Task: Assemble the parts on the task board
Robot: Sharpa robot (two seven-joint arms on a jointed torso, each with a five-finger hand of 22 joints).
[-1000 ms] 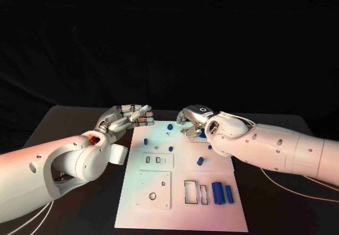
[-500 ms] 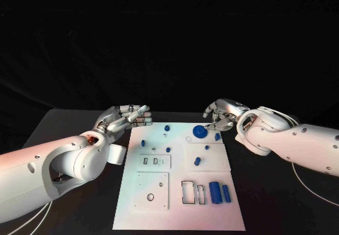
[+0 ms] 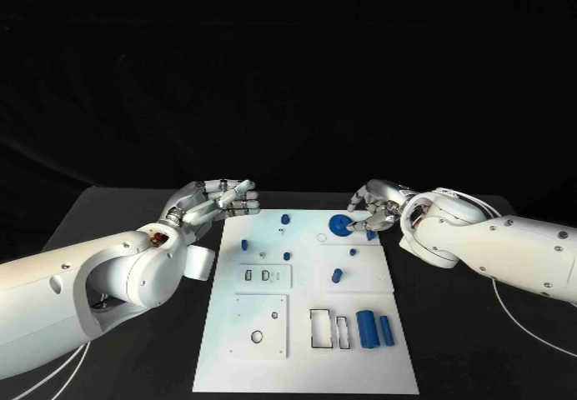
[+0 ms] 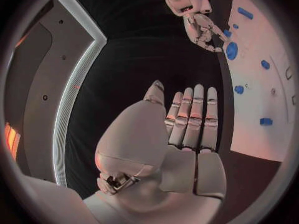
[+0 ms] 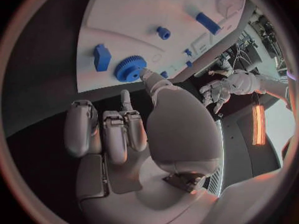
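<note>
Task board (image 3: 307, 308) sits mid-table on the black table (image 3: 108, 217), long side running away from the robot. Head view: blue gear (image 3: 342, 223) stands at the board's far right area, small blue block (image 3: 370, 234) just beside it on the right, blue pegs (image 3: 244, 244) scattered across the far half, two blue bars (image 3: 368, 327) lying near the right edge of the near half beside rectangular slots. Right hand (image 3: 375, 208) is at the board's far right corner, one fingertip touching the gear's rim, other fingers curled in, nothing held. Left hand (image 3: 218, 200) hovers off the board's far left corner, fingers straight and together, thumb apart, holding nothing. Left wrist view: left hand (image 4: 187, 129) flat, fingers extended side by side over the dark table, board edge (image 4: 261, 109) next to them; right hand (image 4: 202, 30) visible across the board, touching the gear (image 4: 231, 50). Right wrist view: right hand (image 5: 124, 129) has three fingers folded in, thumb tip reaching to the gear (image 5: 129, 68) and touching its toothed rim; blue block (image 5: 101, 56) just beside the gear, apart from it; a blue bar (image 5: 207, 23) and a short peg (image 5: 163, 33) lie farther on the board; left hand (image 5: 215, 92) visible beyond the board edge, empty.
</note>
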